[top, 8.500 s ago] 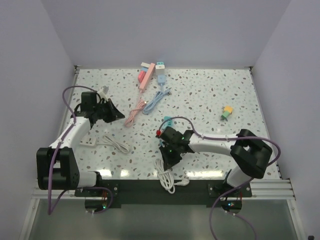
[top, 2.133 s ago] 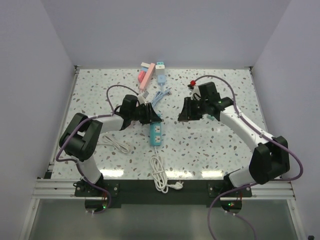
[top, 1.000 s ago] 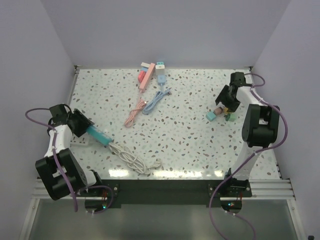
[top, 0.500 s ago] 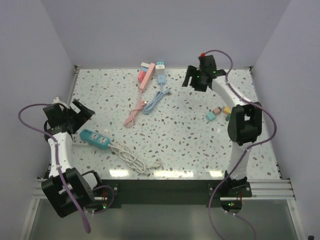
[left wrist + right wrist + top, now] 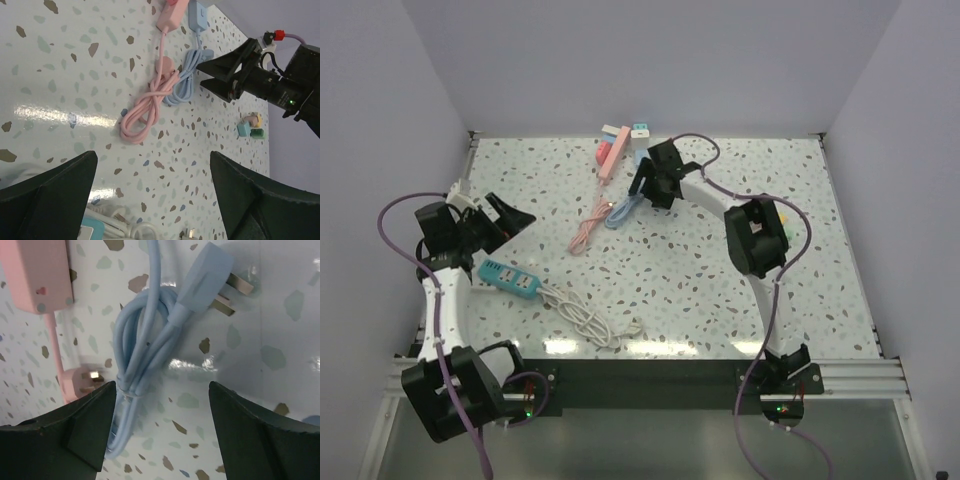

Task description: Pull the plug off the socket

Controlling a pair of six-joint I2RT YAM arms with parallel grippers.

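The teal socket strip [image 5: 510, 278] lies flat at the left of the table, its white cord [image 5: 585, 320] coiled toward the front; its corner [image 5: 89, 233] shows at the bottom of the left wrist view. The teal plug [image 5: 244, 129] lies apart from it at the far right. My left gripper [image 5: 505, 225] hovers just behind the strip, open and empty [image 5: 152, 156]. My right gripper [image 5: 652, 190] is at the back middle, open over a bundled light blue cable [image 5: 145, 340], holding nothing [image 5: 162, 385].
A pink cable [image 5: 588, 232] and the light blue cable [image 5: 625, 207] lie at the back middle, running from a pink strip [image 5: 612, 155] and a blue strip [image 5: 642, 140]. A green and yellow adapter [image 5: 257, 126] sits beside the teal plug. Walls close in left, right and back.
My right arm swung from the back right across to the blue cable at the back middle. My left gripper let go of the socket strip, opened wide and drew back a little.
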